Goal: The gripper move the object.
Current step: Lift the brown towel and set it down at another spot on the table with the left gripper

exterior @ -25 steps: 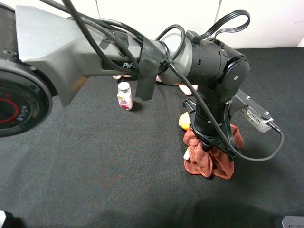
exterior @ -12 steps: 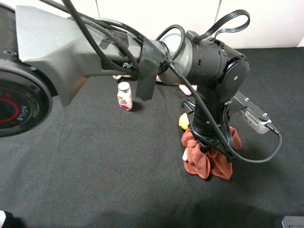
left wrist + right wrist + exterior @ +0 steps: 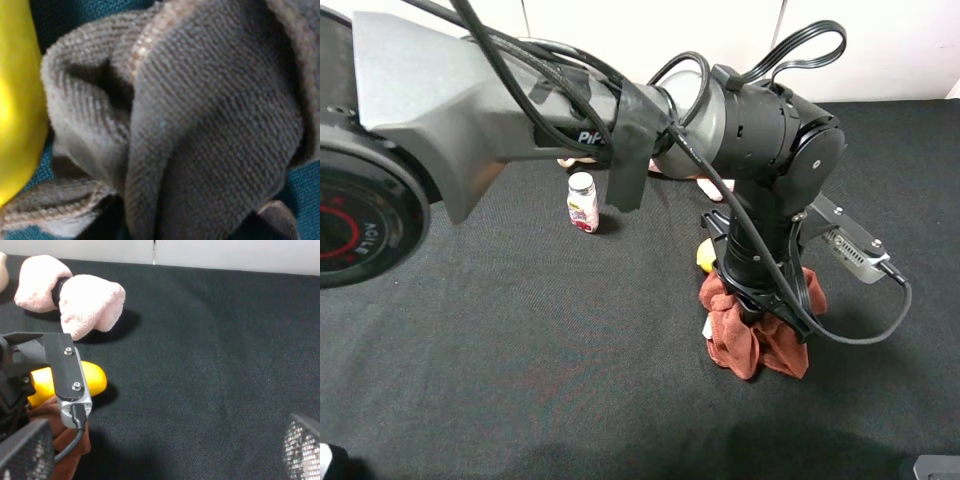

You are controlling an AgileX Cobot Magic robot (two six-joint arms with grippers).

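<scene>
Since the left gripper point(image 3: 758, 300) stands pressed down into the bunched rust-brown rag point(image 3: 760, 345), which lies on the black table point(image 3: 520, 350) just beside the yellow oval point(image 3: 706, 257), its jaws are hidden; whether they pinch the cloth cannot be told. The step looks like the grasp or the let-go; the next move calls for a sure hold before lifting clear of the oval.

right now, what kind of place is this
Probably a robot lab bench: a table in black cloth, a grey robot arm trailing cables, and props like a rust-brown rag and small bottle.
</scene>
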